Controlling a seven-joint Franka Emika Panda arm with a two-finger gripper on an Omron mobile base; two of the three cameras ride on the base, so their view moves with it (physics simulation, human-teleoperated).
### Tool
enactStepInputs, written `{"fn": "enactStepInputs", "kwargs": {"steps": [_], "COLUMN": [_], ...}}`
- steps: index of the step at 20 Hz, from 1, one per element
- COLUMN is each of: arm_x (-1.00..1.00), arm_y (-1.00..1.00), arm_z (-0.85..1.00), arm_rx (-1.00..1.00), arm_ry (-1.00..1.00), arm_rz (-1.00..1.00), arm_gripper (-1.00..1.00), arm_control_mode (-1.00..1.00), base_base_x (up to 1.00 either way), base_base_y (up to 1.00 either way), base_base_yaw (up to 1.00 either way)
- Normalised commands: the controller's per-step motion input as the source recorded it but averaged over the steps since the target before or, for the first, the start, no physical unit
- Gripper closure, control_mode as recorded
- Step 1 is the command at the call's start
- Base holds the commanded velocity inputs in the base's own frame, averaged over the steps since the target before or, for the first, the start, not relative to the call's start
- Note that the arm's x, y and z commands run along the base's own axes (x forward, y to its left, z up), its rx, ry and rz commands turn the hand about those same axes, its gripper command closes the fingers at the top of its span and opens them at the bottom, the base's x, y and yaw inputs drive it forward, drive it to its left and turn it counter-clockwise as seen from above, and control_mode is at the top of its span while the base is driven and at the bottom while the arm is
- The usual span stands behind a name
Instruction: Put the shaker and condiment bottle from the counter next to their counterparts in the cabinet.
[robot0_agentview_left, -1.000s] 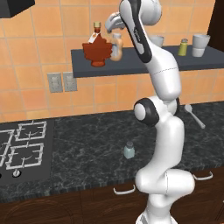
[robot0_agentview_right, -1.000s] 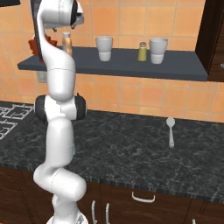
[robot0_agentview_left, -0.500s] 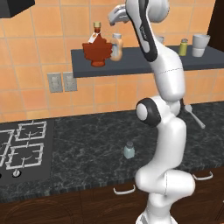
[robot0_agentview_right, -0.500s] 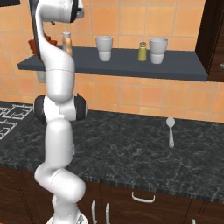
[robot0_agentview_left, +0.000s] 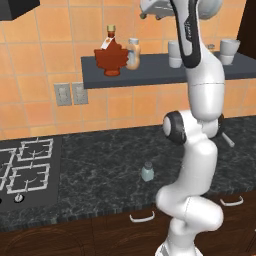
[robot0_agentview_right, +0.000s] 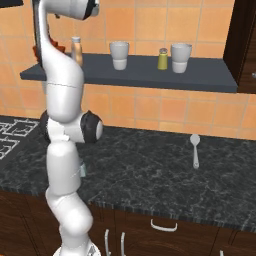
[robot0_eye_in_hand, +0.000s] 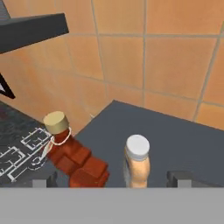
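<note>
Left base view first. Black stone counter (robot0_agentview_left: 100, 165) with grey-white marbling runs across the picture, and the small pale blue-grey shaker (robot0_agentview_left: 147, 171) with a grey cap stands on it, just beside the white arm. Up on the long dark grey shelf (robot0_agentview_left: 150, 75) against the orange tiles, the small rounded beige-peach bottle (robot0_agentview_left: 133, 53) with a pale cap stands upright, right beside the dark red maple-leaf bottle (robot0_agentview_left: 111, 56) with a gold cap and white tag. The gripper (robot0_agentview_left: 150, 7) is high above the shelf, near the top edge.

Right base view next. The beige-peach bottle (robot0_agentview_right: 76, 50) stands on the shelf (robot0_agentview_right: 200, 80) by the arm. Farther along the shelf, the yellow-green shaker (robot0_agentview_right: 163, 59) with a grey cap sits between two pale grey cups (robot0_agentview_right: 119, 54). A grey spoon (robot0_agentview_right: 194, 148) lies on the counter (robot0_agentview_right: 150, 170), well apart from the arm.

Hand view last. The camera looks down on the beige-peach bottle (robot0_eye_in_hand: 137, 161) and the maple-leaf bottle (robot0_eye_in_hand: 74, 157), side by side. The two dark finger tips stand far apart, one on each side of the beige bottle, and nothing is held: the gripper is wide open.

So I think the bottle part is done and the shaker part is next. The arm needs to go down to the counter, close on the little blue-grey shaker, and carry it up beside the yellow-green one without bumping the cups.
</note>
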Motion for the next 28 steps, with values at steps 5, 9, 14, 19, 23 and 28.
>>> {"fn": "enactStepInputs", "kwargs": {"steps": [5,9,14,19,23,28], "arm_x": [-0.95,-1.0,-1.0,-1.0,-1.0,-1.0], "arm_y": [-0.35,-0.26,-0.24,-0.24,-0.23,-0.05], "arm_z": [-0.08,-0.61,-0.91,-0.97,-0.95,-0.99], "arm_rx": [0.16,0.09,0.07,0.07,0.08,0.07], "arm_ry": [0.0,-0.03,-0.05,-0.05,-0.03,0.0], "arm_rz": [0.0,0.0,0.0,0.0,0.0,-0.03], "arm_gripper": [-1.0,-1.0,-1.0,-1.0,-1.0,-1.0], "arm_control_mode": [-1.0,-1.0,-1.0,-1.0,-1.0,-1.0], "base_base_x": [0.0,0.0,0.0,0.0,0.0,0.0], "base_base_y": [0.0,0.0,0.0,0.0,0.0,0.0], "base_base_yaw": [0.0,0.0,0.0,0.0,0.0,0.0]}}
